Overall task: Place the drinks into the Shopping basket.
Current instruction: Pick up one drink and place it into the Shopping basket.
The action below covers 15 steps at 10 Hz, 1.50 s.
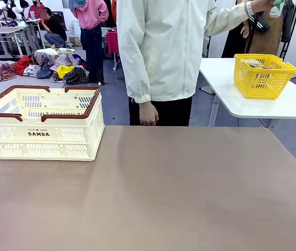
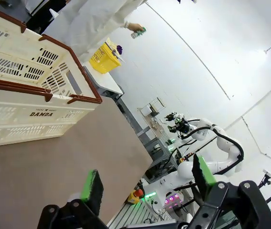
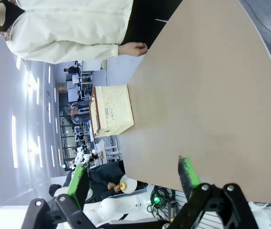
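**A:** What does the front view give that the wrist views don't?

**B:** The layout. The Shopping basket (image 1: 42,123) sits on the counter (image 1: 179,193) at about ten o'clock, near the left edge. A person (image 1: 163,47) in a cream jacket stands at twelve o'clock, with the lowered hand (image 1: 148,114) hanging just at the counter's far edge. A yellow basket (image 1: 264,76) sits on a separate white table (image 1: 294,102) at two o'clock.

**A:** And the drinks?

**B:** The left wrist view shows one, a green can (image 2: 137,33) held up in the air by the person's raised hand (image 2: 133,26). It is at twelve o'clock in that picture, beyond the yellow basket and well apart from the Shopping basket. In the front view that arm runs to the top edge at one o'clock, and I cannot tell what it holds.

**A:** The robot's own hands?

**B:** The left hand (image 2: 148,179) has its green pads spread wide with nothing between them, over the near end of the counter. The right hand (image 3: 133,179) is likewise open and empty, with the Shopping basket across the counter just left of centre in its view.

**A:** Any writing?

**B:** "DAMDA" in dark print on the Shopping basket's side. It reads upright in the front view and slightly tilted in the left wrist view. A smaller line above it is too small to read
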{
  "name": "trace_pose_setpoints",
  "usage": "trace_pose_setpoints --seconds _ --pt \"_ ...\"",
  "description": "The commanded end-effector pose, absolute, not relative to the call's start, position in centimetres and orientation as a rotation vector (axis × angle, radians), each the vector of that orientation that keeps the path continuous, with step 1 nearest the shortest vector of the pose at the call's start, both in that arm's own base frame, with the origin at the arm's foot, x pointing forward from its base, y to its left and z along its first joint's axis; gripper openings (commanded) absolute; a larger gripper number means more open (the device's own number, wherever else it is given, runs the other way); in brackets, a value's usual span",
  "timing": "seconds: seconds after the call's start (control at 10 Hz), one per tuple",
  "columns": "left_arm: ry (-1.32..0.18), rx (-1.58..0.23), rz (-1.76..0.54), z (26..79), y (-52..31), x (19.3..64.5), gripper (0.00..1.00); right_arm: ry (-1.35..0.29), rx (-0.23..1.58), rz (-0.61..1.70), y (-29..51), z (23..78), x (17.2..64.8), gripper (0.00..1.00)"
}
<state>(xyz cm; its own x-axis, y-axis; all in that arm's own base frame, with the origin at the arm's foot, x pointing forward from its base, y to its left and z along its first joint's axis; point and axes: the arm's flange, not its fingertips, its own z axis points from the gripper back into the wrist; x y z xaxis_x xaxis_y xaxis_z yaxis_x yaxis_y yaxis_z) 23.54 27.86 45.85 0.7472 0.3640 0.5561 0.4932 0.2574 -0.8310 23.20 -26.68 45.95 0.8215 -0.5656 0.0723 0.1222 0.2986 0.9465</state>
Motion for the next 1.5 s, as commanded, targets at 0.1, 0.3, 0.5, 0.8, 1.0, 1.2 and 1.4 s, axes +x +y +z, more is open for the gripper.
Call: trace_pose_setpoints --seconds 0.1,0.3,0.5,0.8,1.0,1.2,1.4 --pt "-0.805 -1.359 -0.118 45.95 28.13 23.46 1.0 -0.449 1.21 -0.472 -26.83 46.23 23.35 1.0" --pt "-0.805 -1.359 -0.118 45.95 28.13 23.46 1.0 -0.449 1.21 -0.472 -26.83 46.23 23.35 1.0" --pt "-0.805 -1.359 -0.118 45.95 28.13 23.46 1.0 -0.449 1.21 -0.472 -26.83 46.23 23.35 1.0" --pt "-0.805 -1.359 -0.118 45.95 28.13 23.46 1.0 -0.449 1.21 -0.472 -26.83 46.23 23.35 1.0" --pt "-0.805 -1.359 -0.118 45.95 28.13 23.46 1.0 -0.449 1.21 -0.472 -26.83 46.23 23.35 1.0" --pt "-0.805 -1.359 -0.118 45.95 28.13 23.46 1.0 -0.449 1.21 -0.472 -26.83 46.23 23.35 1.0" --pt "-0.805 -1.359 -0.118 45.95 28.13 23.46 1.0 -0.449 1.21 -0.472 -26.83 46.23 23.35 1.0"
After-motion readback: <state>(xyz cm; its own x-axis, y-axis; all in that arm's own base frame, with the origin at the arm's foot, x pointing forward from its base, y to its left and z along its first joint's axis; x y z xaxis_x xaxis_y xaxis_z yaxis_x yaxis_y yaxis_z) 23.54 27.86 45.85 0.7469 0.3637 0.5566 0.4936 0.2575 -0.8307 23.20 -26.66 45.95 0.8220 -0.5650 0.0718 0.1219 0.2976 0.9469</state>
